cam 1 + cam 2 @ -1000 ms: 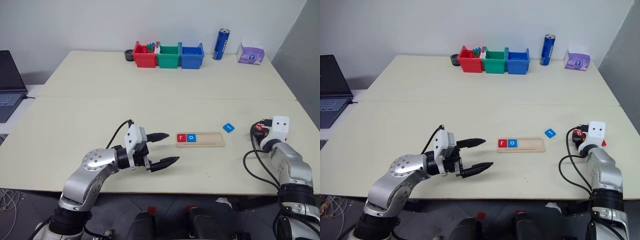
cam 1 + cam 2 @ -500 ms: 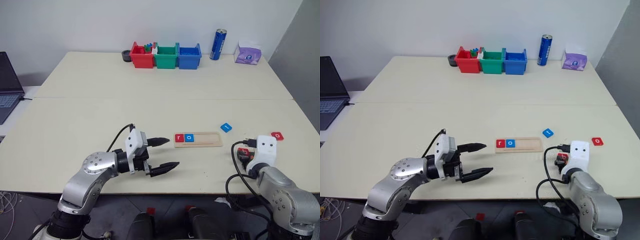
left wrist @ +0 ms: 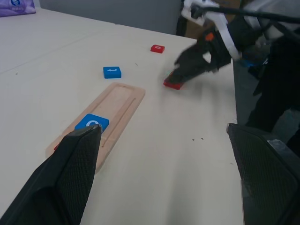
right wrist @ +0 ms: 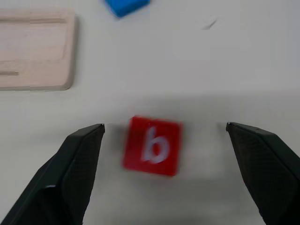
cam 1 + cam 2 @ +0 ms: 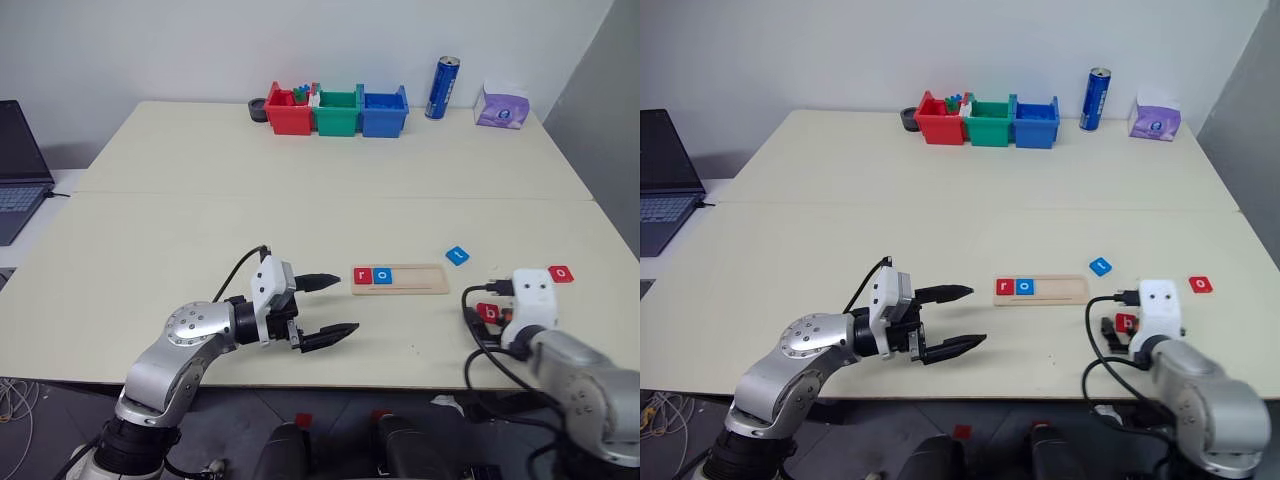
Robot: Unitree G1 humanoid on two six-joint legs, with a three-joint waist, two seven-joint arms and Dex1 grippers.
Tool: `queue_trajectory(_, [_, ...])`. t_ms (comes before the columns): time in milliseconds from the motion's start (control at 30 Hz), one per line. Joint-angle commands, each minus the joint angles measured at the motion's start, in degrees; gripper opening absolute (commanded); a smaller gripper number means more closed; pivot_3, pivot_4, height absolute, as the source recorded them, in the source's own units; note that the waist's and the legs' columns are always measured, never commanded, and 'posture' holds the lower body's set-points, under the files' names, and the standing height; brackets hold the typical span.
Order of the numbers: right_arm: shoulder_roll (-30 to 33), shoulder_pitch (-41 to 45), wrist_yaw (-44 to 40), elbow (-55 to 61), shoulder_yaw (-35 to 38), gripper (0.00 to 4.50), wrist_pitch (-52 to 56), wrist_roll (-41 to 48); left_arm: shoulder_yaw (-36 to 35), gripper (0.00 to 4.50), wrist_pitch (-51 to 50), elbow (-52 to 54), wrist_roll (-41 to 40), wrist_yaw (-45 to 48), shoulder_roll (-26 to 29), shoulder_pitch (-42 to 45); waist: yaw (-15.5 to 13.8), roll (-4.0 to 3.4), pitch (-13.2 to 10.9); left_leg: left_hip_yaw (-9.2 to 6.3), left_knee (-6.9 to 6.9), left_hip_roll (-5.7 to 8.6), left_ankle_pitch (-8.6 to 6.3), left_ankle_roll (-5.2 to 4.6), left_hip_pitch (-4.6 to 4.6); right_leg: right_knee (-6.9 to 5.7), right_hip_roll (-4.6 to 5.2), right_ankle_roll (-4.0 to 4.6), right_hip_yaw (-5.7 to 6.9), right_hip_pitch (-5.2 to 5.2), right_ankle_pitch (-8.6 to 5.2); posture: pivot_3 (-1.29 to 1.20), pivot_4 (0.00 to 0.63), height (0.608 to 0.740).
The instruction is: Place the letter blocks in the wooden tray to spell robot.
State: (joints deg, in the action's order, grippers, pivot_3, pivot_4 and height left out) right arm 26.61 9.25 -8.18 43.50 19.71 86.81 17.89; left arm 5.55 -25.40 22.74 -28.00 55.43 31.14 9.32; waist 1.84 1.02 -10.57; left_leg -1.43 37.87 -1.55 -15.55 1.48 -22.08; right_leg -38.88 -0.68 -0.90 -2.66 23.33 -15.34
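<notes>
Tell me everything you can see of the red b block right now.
The red b block is a small flat square tile, plastic by its look, with a white lowercase b facing up. It lies flat on the table, right of the wooden tray, between the right gripper's open jaws, which do not touch it.

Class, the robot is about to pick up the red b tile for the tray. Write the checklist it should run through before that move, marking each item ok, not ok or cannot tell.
1. Right pincer open wide enough for the tile: ok, fingers stand apart on both sides of it.
2. Red b tile lies flat between the fingers, letter up: ok.
3. Wooden tray has a free slot after the red r tile and blue o tile: ok.
4. Left pincer clear of the tray: ok, open and beside its end.
5. Blue tile and other red tile out of the path: ok, both apart from the b.
6. Tile already gripped: not ok, not yet closed on.
</notes>
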Motion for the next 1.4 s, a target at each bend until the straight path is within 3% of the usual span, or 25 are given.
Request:
queue_trajectory(33, [11.89,-2.44,-15.25,-1.97,-2.59,4.49,-12.02,3.94,0.31,4.50,1.94,0.33,-0.56,1.20,0.04,0.06,0.01,0.03,-0.01,-0.02,0.00,-0.03,0.00,0.00,-0.01,0.02,-0.03,0.00,0.03,0.00,0.00,0.00,0.150,0.740])
queue_trajectory(133, [23.07,-10.09,-34.29,-11.38,-6.39,4.49,-34.86,2.90,1.55,4.50,3.11,-0.77,0.11,2.43,0.04,0.29,-0.14,0.12,-0.04,-0.13,-0.07,-0.06,-0.02,-0.03,-0.02,0.12,-0.07,-0.02,0.09,-0.04,-0.07,0.00,0.150,0.740])
queue_trajectory(267, [27.70,-13.92,-47.38,-26.91,-9.21,4.49,-59.66,-1.36,2.31,4.50,3.90,-1.80,0.20,3.66,0.08,1.08,-0.08,0.18,-0.07,-0.06,-0.05,-0.09,-0.03,-0.05,-0.03,0.15,-0.10,-0.03,0.10,-0.06,-0.08,0.00,0.150,0.740])
queue_trajectory(333, [28.04,-11.91,-50.71,-35.13,-10.72,4.49,-67.48,-2.74,2.51,4.50,4.24,-2.31,0.28,4.45,0.30,1.49,0.06,0.20,-0.09,0.02,0.01,-0.06,-0.03,-0.05,-0.01,0.15,-0.06,-0.08,0.04,-0.06,-0.05,0.00,0.150,0.740])
queue_trajectory(567, [26.69,-1.73,-54.93,-51.75,-14.18,4.49,-77.90,-4.84,2.97,4.50,5.80,-2.93,0.91,5.72,0.62,0.51,0.13,0.22,-0.10,0.05,0.07,-0.08,-0.02,-0.04,0.10,-0.04,-0.08,-0.11,-0.03,-0.07,-0.01,0.00,0.150,0.740])
queue_trajectory(1033, [25.17,0.80,-59.76,-54.86,-16.35,4.49,-77.18,-4.01,3.05,4.50,11.51,-8.52,2.57,8.97,0.44,-0.61,-0.12,0.19,-0.09,0.02,0.07,-0.08,-0.02,-0.04,0.09,-0.05,-0.06,-0.08,-0.02,-0.08,-0.03,0.00,0.150,0.740])
queue_trajectory(1133, [24.51,1.22,-59.46,-56.03,-16.56,3.93,-77.63,-4.40,2.73,4.50,12.83,-9.73,2.54,9.91,0.63,-0.90,-0.09,0.19,-0.09,0.02,0.06,-0.09,-0.02,-0.04,0.10,-0.06,-0.05,-0.08,-0.03,-0.08,-0.03,0.00,0.150,0.740])
queue_trajectory(1333, [23.49,2.56,-59.12,-56.50,-16.81,1.83,-77.66,-4.64,2.12,4.50,12.46,-10.47,1.98,10.53,1.01,0.66,-0.10,0.19,-0.09,0.02,0.08,-0.08,-0.02,-0.04,0.12,-0.08,-0.06,-0.08,-0.02,-0.09,-0.02,0.00,0.150,0.740])
queue_trajectory(1400, [23.33,3.10,-59.14,-55.72,-16.80,1.45,-77.60,-4.60,2.28,4.50,11.68,-9.96,1.89,10.03,0.88,1.25,-0.10,0.19,-0.09,0.02,0.09,-0.08,-0.02,-0.04,0.11,-0.08,-0.06,-0.08,-0.02,-0.09,-0.02,0.00,0.150,0.740])
